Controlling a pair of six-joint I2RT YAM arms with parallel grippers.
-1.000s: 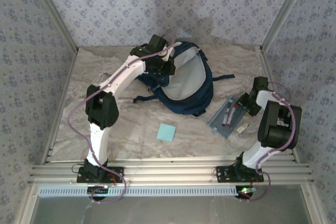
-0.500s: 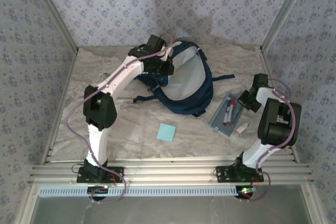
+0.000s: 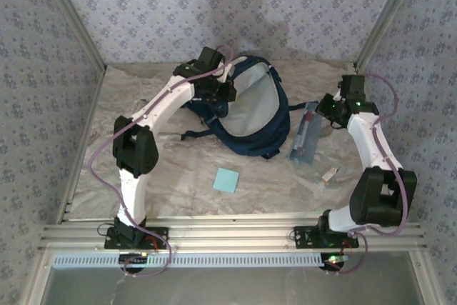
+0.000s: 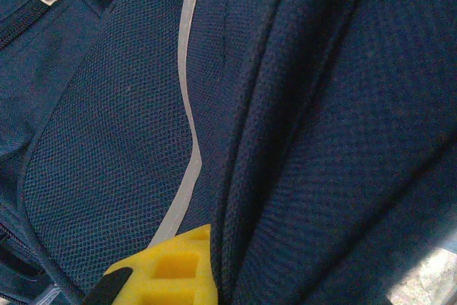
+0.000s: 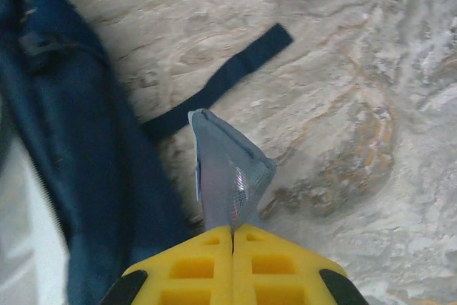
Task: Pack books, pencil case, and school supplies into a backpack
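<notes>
The navy backpack [image 3: 250, 108] lies open at the back middle of the table, its pale lining facing up. My left gripper [image 3: 220, 88] is shut on a fold of its rim fabric [image 4: 243, 176]; one yellow finger [image 4: 168, 269] shows against the fold. My right gripper [image 5: 233, 230] is shut on one end of the grey-blue pencil case [image 5: 230, 173], which hangs lifted just right of the backpack [image 5: 71, 141]. From above, the pencil case [image 3: 303, 137] slants down from the right gripper [image 3: 323, 110]. The light-blue pad of school supplies [image 3: 226, 179] lies flat near the front. The books are out of view.
A small white object [image 3: 329, 175] lies on the table at the front right. A dark backpack strap [image 5: 225, 80] runs across the marbled tabletop [image 5: 371, 105] beyond the pencil case. Patterned walls close in the back and both sides.
My right gripper shut on the pencil case, lifted it off the table, and carried it back and left toward the backpack. The left arm has stayed put.
</notes>
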